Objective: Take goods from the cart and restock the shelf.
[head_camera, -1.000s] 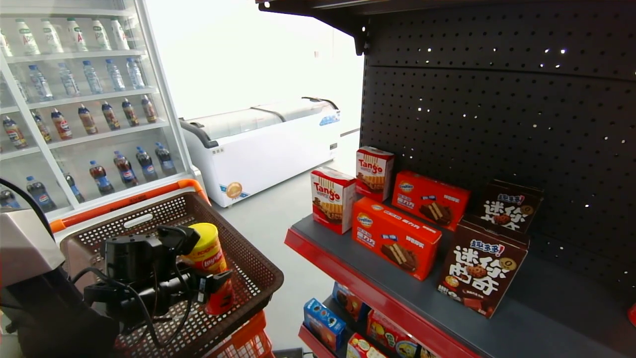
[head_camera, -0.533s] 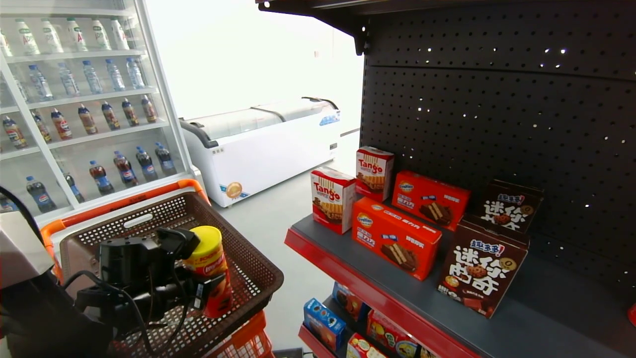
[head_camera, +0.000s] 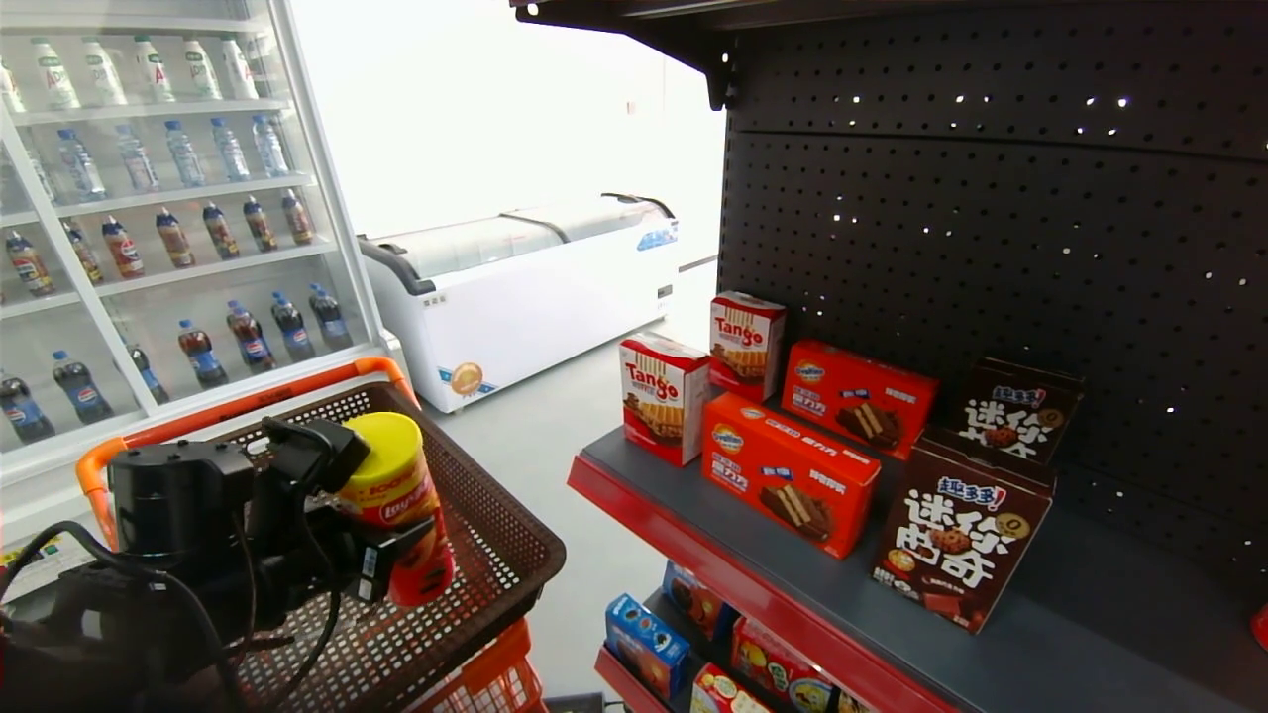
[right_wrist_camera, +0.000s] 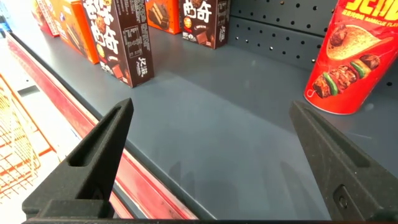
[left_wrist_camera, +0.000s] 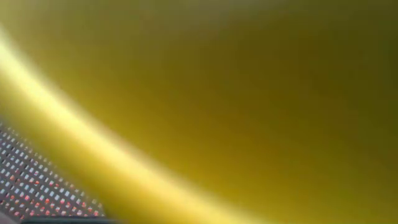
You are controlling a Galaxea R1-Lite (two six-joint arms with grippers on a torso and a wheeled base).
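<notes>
My left gripper (head_camera: 347, 510) is shut on a chip can (head_camera: 396, 505) with a yellow lid and red body, held upright above the brown cart basket (head_camera: 495, 540) at the lower left of the head view. The can's yellow lid (left_wrist_camera: 236, 106) sits right against the left wrist camera. My right gripper (right_wrist_camera: 214, 162) is open over the grey shelf board (right_wrist_camera: 217, 130), with nothing between its fingers. A red chip can (right_wrist_camera: 348, 56) stands on that shelf near the pegboard back. On the shelf (head_camera: 852, 584) stand wafer boxes (head_camera: 662, 396), orange boxes (head_camera: 788, 470) and brown cookie boxes (head_camera: 956, 540).
A drinks fridge (head_camera: 168, 208) rises behind the cart, and a white chest freezer (head_camera: 525, 287) stands on the floor beyond. A lower shelf holds snack packs (head_camera: 649, 644). A bare stretch of shelf board lies right of the brown boxes (right_wrist_camera: 118, 43).
My left gripper has lifted the can higher and drawn it slightly to the left above the basket. The boxes on the shelf have not moved.
</notes>
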